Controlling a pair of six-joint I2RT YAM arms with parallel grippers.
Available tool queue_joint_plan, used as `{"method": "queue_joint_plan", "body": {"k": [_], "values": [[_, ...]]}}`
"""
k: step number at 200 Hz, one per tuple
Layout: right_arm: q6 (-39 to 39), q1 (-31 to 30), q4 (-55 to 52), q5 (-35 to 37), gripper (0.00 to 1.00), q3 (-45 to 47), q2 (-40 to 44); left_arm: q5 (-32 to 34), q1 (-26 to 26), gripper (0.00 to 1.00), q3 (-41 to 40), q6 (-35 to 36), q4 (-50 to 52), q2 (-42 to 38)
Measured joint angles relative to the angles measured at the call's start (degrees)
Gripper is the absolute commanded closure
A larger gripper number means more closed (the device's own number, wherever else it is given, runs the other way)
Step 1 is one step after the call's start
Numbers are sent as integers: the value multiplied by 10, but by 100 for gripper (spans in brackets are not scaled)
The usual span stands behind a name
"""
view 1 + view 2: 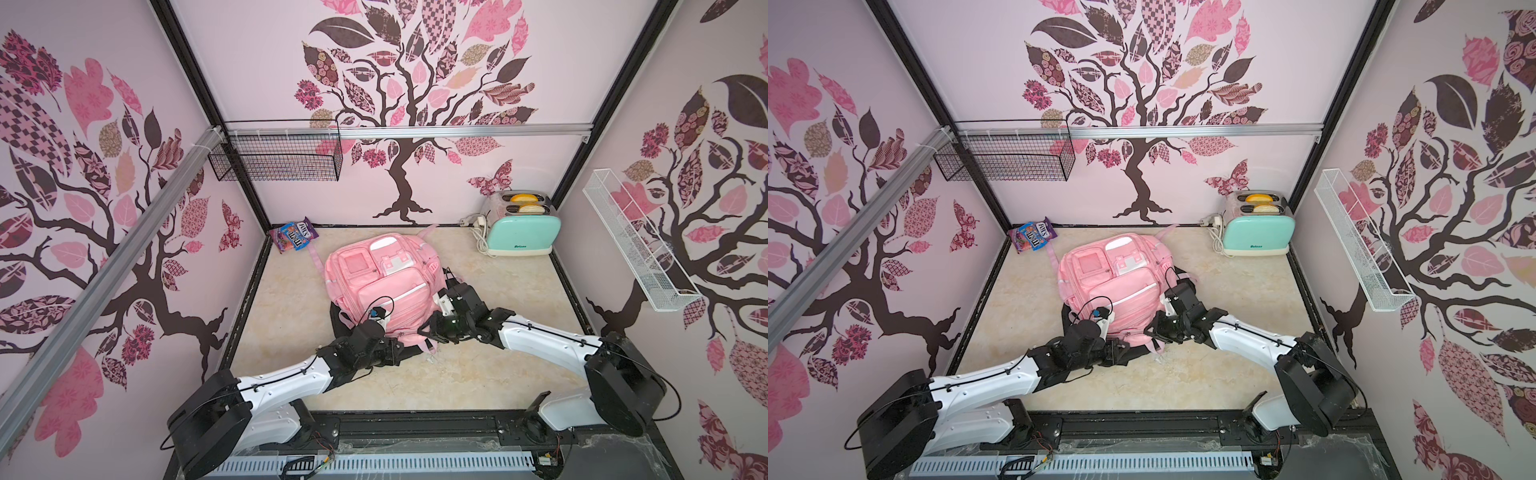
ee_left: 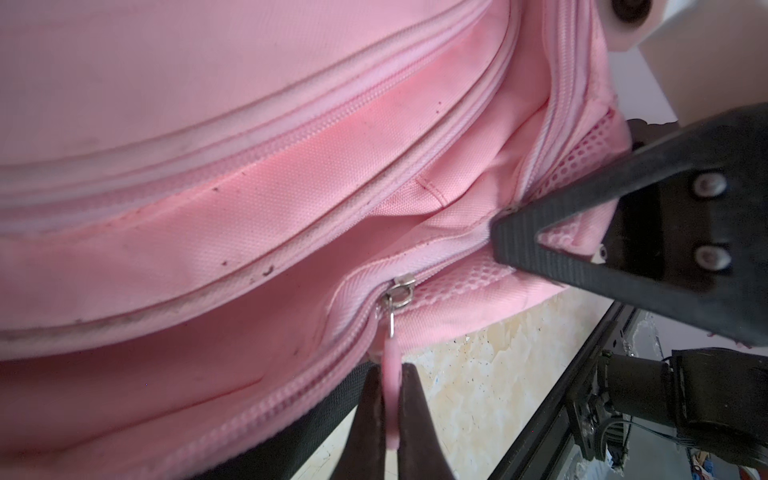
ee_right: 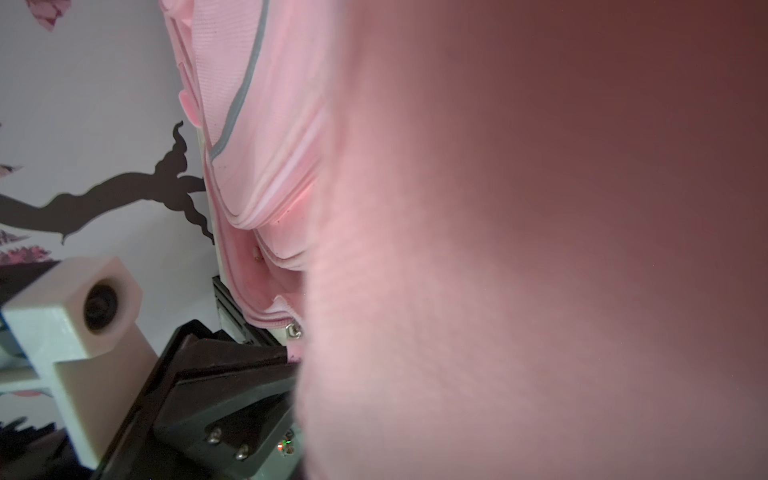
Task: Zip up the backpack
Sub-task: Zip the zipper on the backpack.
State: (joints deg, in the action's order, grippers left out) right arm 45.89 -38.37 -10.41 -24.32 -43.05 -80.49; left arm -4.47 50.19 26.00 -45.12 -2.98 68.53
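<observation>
While the backpack (image 1: 386, 282) lies front-up near the middle of the table (image 1: 519, 374), resting on its black back panel, its pink zipper pull (image 2: 392, 399), which hangs from the metal slider (image 2: 399, 291), is pinched tight by the left gripper (image 2: 392, 376). The right gripper (image 2: 505, 239) is pressed against the pack's mesh side. Its jaws stand slightly open, and blurred pink fabric fills its wrist view.
</observation>
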Motion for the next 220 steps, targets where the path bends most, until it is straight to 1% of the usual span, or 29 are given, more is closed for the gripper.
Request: {"method": "queue_joint_plan", "body": {"k": [10, 28, 31, 36, 42, 71, 107, 129, 196, 220], "values": [[22, 0, 8, 10, 60, 16, 8, -5, 0, 100, -2, -1, -8, 7], [54, 2, 22, 29, 53, 50, 35, -9, 0, 100, -3, -2, -13, 18], [64, 3, 26, 30, 49, 56, 39, -9, 0, 100, -4, -3, -14, 19], [72, 3, 30, 33, 40, 64, 46, -10, -1, 100, -5, -3, -17, 22], [81, 3, 33, 35, 34, 70, 52, -10, -1, 100, -5, -4, -20, 24], [124, -17, 58, 42, 27, 76, 56, -12, -2, 100, -6, -7, -31, 34], [160, -77, 100, 59, 24, 76, 49, -12, -1, 100, -6, -12, -35, 37], [183, -99, 127, 68, 24, 76, 26, -10, 0, 100, -6, -14, -36, 37], [216, -108, 206, 88, 24, 96, -6, -7, 8, 100, -8, -14, -29, 21], [219, -108, 226, 96, 27, 103, -6, -6, 9, 100, -9, -14, -27, 14]]}}
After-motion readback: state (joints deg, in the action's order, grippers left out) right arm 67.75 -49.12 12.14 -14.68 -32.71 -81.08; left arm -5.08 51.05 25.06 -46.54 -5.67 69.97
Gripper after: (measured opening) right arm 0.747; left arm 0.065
